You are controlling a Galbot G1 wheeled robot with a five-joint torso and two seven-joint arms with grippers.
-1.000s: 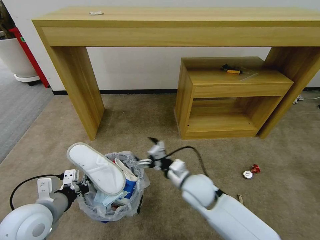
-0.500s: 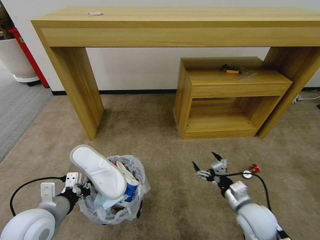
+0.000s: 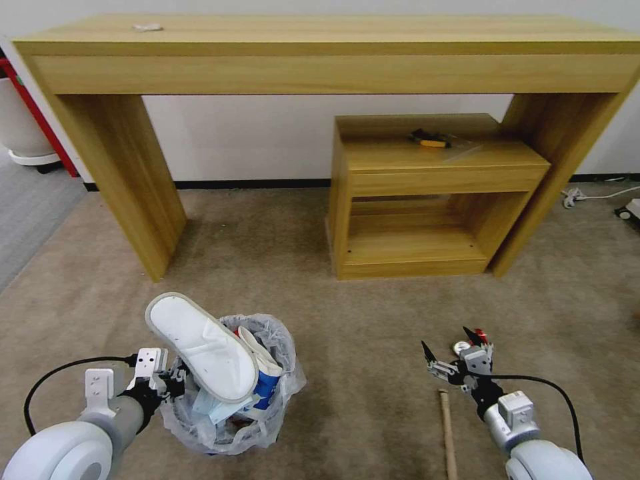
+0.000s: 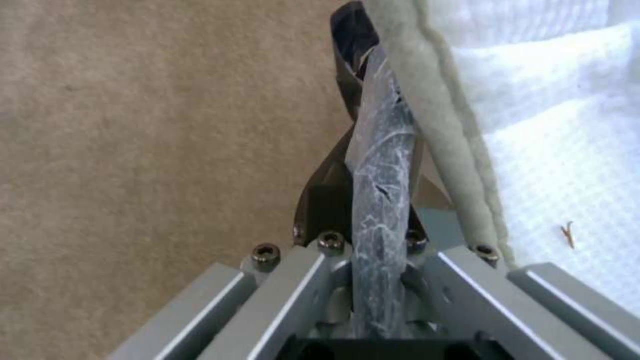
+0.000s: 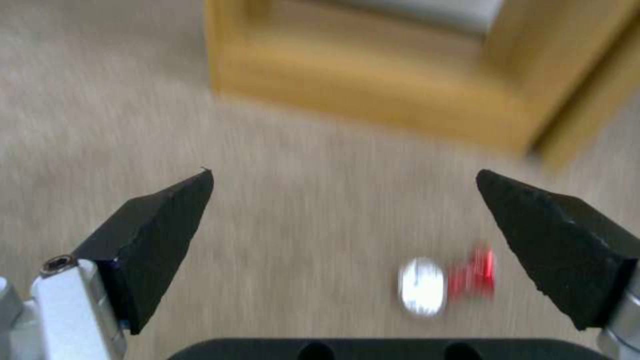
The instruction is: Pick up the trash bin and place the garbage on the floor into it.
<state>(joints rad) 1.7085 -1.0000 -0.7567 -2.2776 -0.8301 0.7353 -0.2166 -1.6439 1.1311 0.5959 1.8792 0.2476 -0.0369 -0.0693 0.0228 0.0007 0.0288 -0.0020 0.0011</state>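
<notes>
While the left gripper [image 3: 175,381] pinches the trash bin [image 3: 230,427] rim, slipper [image 3: 200,347] poking out | right gripper [image 3: 452,352] spread wide, well above the floor [image 3: 333,333] | crushed can [image 3: 461,347] between its fingertips' line | stick [image 3: 445,427] beside.

Open carpet [image 3: 373,313] between bin [image 3: 230,427] and right gripper [image 3: 452,347]: passable. Bin mouth: blocked by a slipper [image 3: 200,347] lying across packed litter. Ahead of right gripper, jaws spread wide: crushed can [image 3: 461,347] just beyond its tips, bare carpet around. Stick [image 3: 445,427] beside right arm. Farther ahead: table [image 3: 320,47] legs and low cabinet [image 3: 427,193].
</notes>
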